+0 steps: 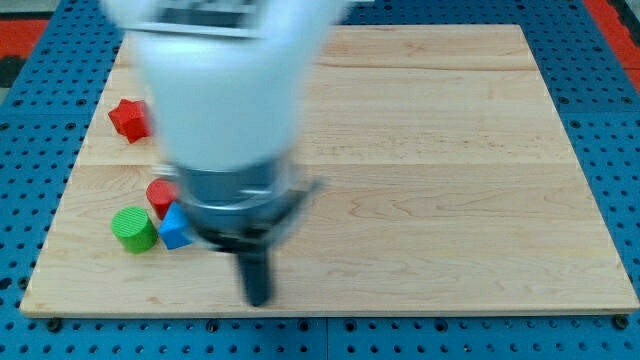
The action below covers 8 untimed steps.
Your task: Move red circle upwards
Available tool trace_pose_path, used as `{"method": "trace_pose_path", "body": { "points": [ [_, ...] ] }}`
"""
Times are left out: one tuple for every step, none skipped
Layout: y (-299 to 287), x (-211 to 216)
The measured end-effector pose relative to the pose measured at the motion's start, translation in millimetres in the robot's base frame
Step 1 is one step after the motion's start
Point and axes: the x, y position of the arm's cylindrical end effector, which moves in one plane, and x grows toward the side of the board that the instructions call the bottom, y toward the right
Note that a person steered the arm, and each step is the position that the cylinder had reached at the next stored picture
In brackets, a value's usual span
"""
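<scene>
The red circle point(160, 195) lies at the view's lower left on the wooden board point(450, 180), partly hidden behind the arm. A blue block point(174, 229) touches it just below, and a green circle point(133, 229) lies to the blue block's left. A red star-shaped block point(129, 119) lies higher up near the left edge. My tip point(258, 298) is blurred and sits near the board's bottom edge, to the right of and below the blue block, apart from all blocks.
The white arm body point(220, 90) covers the board's upper left middle. A blue pegboard table point(600, 320) surrounds the board on all sides.
</scene>
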Motion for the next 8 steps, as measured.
{"method": "trace_pose_path", "body": {
  "points": [
    [-82, -26],
    [-67, -53],
    [-67, -72],
    [-67, -95],
    [-72, -134],
    [-81, -156],
    [-60, -156],
    [-49, -147]
  ]
}}
